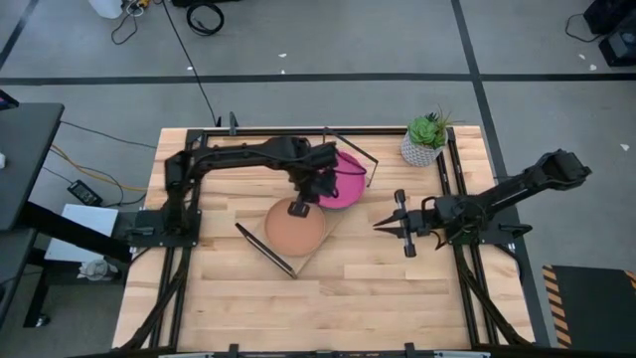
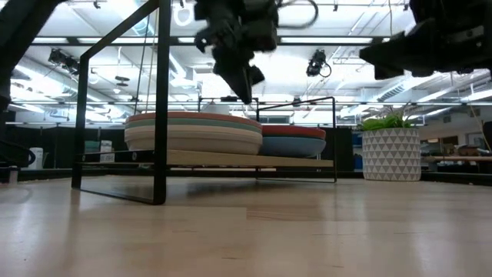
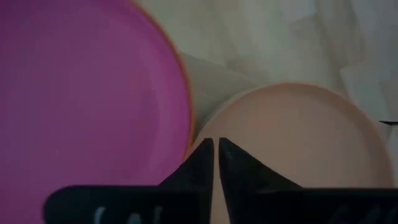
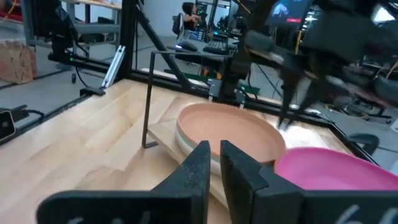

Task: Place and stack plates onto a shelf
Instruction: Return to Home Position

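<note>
Hovering over the tan plate (image 1: 295, 234), the left gripper (image 1: 298, 208) is closed; the right gripper (image 1: 381, 225), closed too, waits nearby.

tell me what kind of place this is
Likely a robotics lab or workshop: the left arm and right arm are mounted at a framed wooden table, cables trail over the bare floor, and a lit screen shows behind.

The dark six-joint left arm (image 1: 248, 154) stretches across, wrist bent downward, its two-finger left pincer (image 1: 298, 209) closed (only a hairline slit between the tips). The right arm (image 1: 517, 184) holds the right pincer (image 1: 381, 225) level, pointing inward, fingers together too.
</note>
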